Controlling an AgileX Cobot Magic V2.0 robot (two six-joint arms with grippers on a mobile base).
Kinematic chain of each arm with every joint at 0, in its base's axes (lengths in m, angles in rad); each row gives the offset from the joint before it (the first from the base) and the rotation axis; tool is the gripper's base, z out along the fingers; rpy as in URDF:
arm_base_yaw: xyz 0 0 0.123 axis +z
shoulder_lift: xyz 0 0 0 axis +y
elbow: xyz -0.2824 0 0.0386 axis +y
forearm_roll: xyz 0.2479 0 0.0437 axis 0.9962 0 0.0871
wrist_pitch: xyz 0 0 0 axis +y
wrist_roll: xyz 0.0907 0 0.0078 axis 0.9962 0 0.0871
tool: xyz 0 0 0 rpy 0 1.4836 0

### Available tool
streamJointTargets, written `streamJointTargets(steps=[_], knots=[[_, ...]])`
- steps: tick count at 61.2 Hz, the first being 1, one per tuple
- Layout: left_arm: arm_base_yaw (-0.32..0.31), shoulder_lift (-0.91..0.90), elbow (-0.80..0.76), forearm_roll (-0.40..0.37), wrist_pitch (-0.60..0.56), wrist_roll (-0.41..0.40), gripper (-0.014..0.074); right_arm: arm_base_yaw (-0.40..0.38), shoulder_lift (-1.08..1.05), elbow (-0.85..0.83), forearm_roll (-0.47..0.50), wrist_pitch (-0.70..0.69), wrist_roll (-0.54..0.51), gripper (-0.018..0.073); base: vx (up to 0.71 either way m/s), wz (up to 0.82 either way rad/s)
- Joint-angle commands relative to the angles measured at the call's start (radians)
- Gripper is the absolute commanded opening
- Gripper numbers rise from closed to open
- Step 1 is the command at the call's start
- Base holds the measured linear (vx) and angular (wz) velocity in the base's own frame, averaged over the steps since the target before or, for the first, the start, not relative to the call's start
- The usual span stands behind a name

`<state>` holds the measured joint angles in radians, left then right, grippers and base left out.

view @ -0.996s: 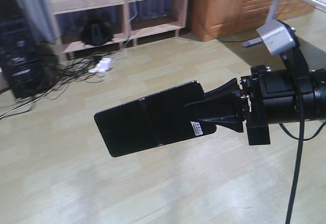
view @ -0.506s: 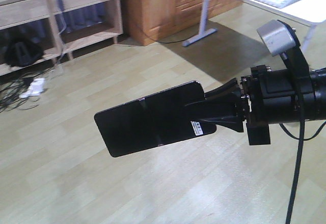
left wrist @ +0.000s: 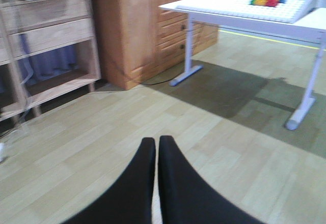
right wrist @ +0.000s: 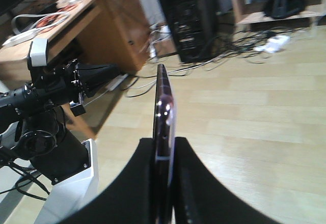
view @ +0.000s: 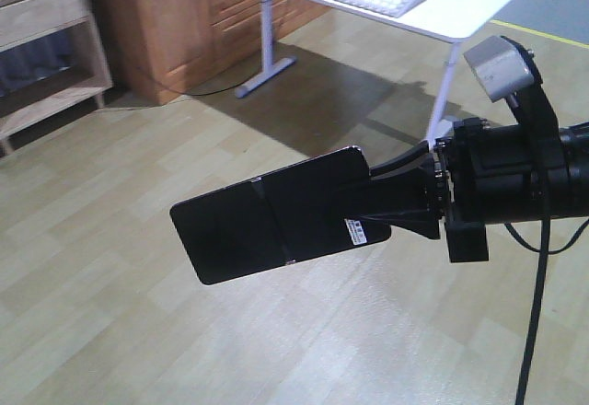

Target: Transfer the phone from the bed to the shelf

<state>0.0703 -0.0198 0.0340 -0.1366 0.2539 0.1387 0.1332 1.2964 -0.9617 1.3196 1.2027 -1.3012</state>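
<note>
Right hand (view: 368, 210) clamped on one end of phone (view: 248, 230), w/ most of it overhanging floor (view: 138, 331); a jolt b4 reaching shelf (view: 41, 9) could slip it. Left hand (left wrist: 155, 145) pinched closed, empty.

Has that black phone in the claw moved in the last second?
Yes. The phone, clamped in the right gripper, swung rightward: the shelf slid to the left edge and a white table appeared.

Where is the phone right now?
Front view: the phone hangs mid-frame over the floor, clamped at its sticker end by the right gripper, the white table behind it.
</note>
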Motion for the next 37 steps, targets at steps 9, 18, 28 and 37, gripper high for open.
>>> streamJointTargets(steps=[9,18,28,37], knots=[[-0.005,-0.005,0.003,-0.009,-0.065,-0.004,0.0001,-0.001,-0.031,-0.026,0.1,0.088,0.001,-0.0004,0.26,-0.44],[-0.005,-0.005,0.003,-0.009,-0.065,-0.004,0.0001,-0.001,-0.031,-0.026,0.1,0.088,0.001,-0.0004,0.25,-0.47],[-0.005,-0.005,0.003,-0.009,-0.065,-0.004,0.0001,-0.001,-0.031,-0.026,0.1,0.088,0.001,-0.0004,0.22,-0.52],[-0.005,-0.005,0.003,-0.009,-0.065,-0.004,0.0001,-0.001,-0.031,-0.026,0.1,0.087,0.001,-0.0004,0.2,-0.56]])
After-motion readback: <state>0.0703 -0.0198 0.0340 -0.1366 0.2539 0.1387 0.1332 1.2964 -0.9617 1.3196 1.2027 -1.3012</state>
